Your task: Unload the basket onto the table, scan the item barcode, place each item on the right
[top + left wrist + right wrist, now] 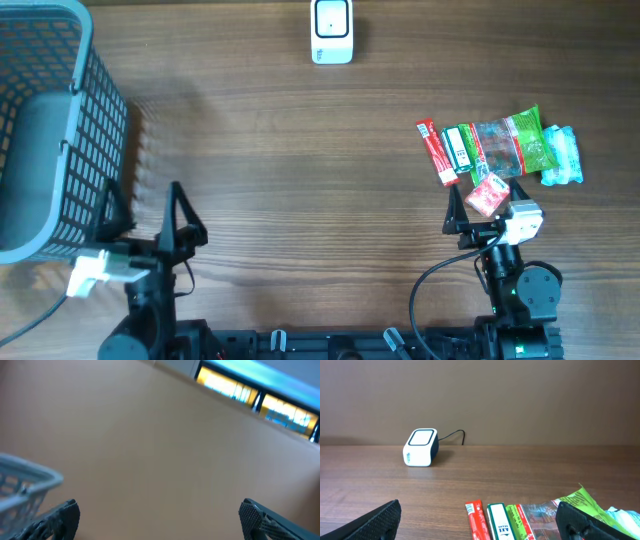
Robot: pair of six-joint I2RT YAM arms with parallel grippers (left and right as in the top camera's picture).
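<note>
Both my grippers are released, jaws wide, nothing held: right gripper (477, 506) hovers just at the near edge of the snack pile, left gripper (145, 210) is moving beside the grey plastic mesh basket (60, 60).

No item is picked yet. The pile is on the right of the wooden table (280, 170), well apart from the white cube barcode scanner (332, 30) at the far edge.

Nearest my right gripper is the small red square packet (487, 195), lying flat, turned cornerwise, with no clear long axis.

The thin red stick packet (435, 152) and the green-and-white flat box (460, 148) lie side by side. Their long axes run away from me, with the far ends leaning left.

The green crinkly clear bag (512, 142) and the pale blue packet (562, 155) lie to their right.

The scanner window faces up and tilts toward my side.

Risks, my guess:
- The packets touch or overlap, so closing could grab two or drag a neighbour.
- Flat packets are hard to get under.
- Foil could slip on the long carry.
- I can't see any barcode, so it may end up facing away from the window.
</note>
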